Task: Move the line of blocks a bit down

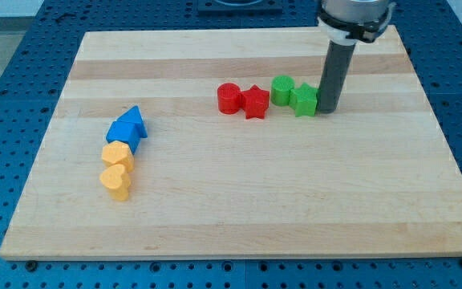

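A line of blocks runs across the upper middle of the wooden board (239, 201): a red cylinder (228, 98), a red star (255, 102), a green cylinder (282, 90) and a green star (303, 99). My tip (328, 109) stands at the right end of this line, touching or almost touching the green star's right side. A second group lies at the view's left: a blue triangle (135, 120), a blue block (122, 133), a yellow hexagon-like block (116, 155) and a yellow heart (116, 181).
The board rests on a blue perforated table (6, 96). The arm's body (355, 20) hangs over the board's top right edge.
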Controlling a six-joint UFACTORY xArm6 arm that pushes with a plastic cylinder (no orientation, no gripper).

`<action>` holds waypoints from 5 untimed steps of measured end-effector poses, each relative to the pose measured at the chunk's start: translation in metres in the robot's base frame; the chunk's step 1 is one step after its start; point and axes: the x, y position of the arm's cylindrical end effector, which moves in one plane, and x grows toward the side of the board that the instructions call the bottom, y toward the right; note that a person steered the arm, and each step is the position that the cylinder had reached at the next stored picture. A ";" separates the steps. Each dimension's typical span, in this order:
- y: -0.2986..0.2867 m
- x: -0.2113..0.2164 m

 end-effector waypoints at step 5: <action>-0.040 -0.058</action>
